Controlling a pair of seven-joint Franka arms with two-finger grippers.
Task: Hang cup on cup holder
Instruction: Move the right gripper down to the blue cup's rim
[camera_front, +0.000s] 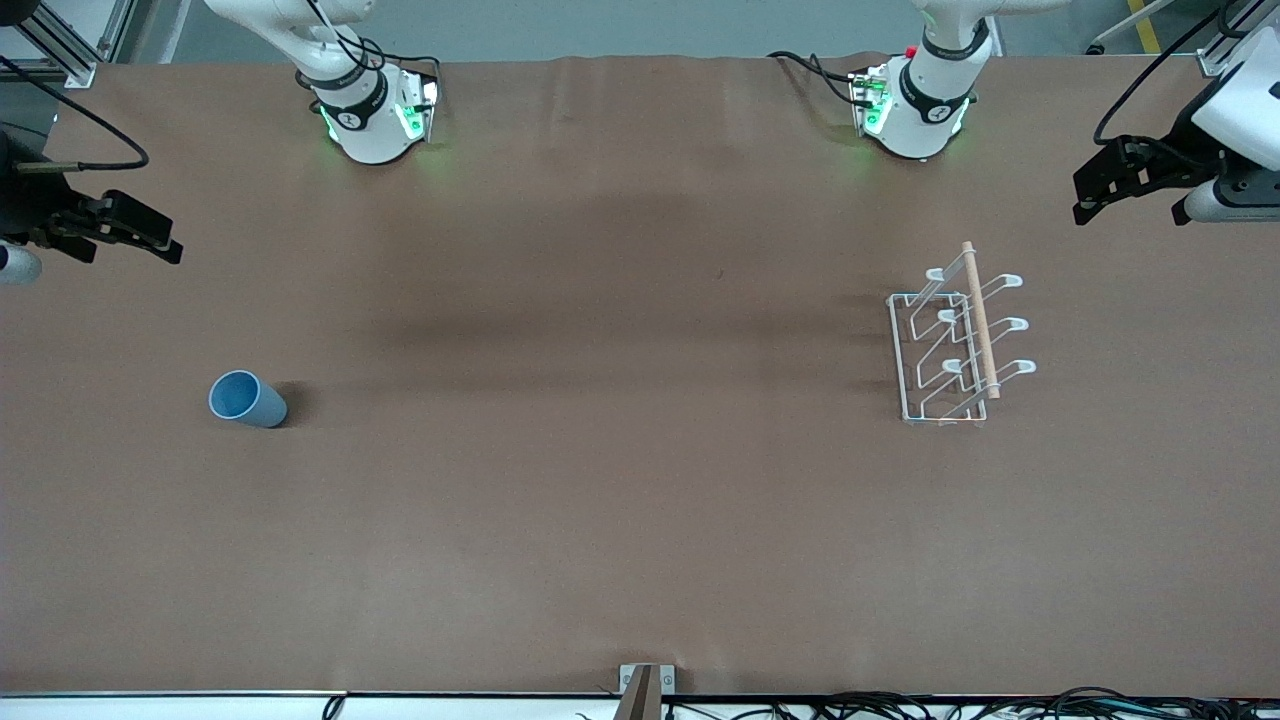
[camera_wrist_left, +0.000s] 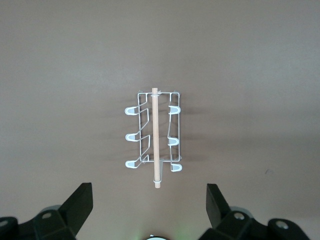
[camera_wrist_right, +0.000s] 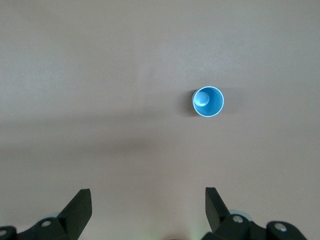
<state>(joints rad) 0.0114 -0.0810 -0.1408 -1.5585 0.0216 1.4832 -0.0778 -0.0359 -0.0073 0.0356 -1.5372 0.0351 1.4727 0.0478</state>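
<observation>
The light-blue cup (camera_front: 247, 399) stands upright, mouth up, on the brown table toward the right arm's end; it also shows in the right wrist view (camera_wrist_right: 208, 101). The white wire cup holder (camera_front: 955, 345) with its wooden rod (camera_front: 981, 318) stands toward the left arm's end, and the left wrist view (camera_wrist_left: 154, 137) shows its prongs bare. My right gripper (camera_front: 160, 243) is open and empty, up over the table's edge at its own end, apart from the cup; its jaws (camera_wrist_right: 148, 197) stand wide. My left gripper (camera_front: 1088, 200) is open and empty over the table's edge at its end, apart from the rack (camera_wrist_left: 149, 195).
The brown table cloth (camera_front: 620, 450) spreads wide between cup and rack. The two arm bases (camera_front: 375, 110) (camera_front: 915, 100) stand at the table's robot edge. A small metal bracket (camera_front: 645, 685) and cables lie at the edge nearest the front camera.
</observation>
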